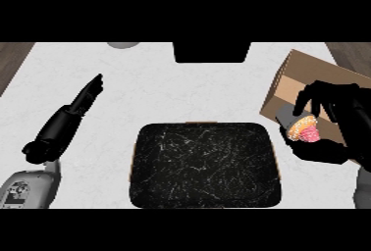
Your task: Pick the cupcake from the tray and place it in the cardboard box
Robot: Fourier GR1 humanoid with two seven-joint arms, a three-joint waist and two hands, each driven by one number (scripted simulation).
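My right hand (334, 113) is curled round the cupcake (301, 128), which lies tilted with its grey wrapper up-left and pink frosting down-right. Hand and cupcake hang over the near left edge of the brown cardboard box (297, 73) at the right. The black marbled tray (205, 165) sits in the middle near the front, with nothing on it. My left hand (78, 104) rests open at the left, fingers straight and pointing away over the white counter.
A black block (211, 51) stands at the counter's far edge, centre. A grey round object (124, 44) peeks in at the far left. Wooden floor shows past both far corners of the white counter (181, 93).
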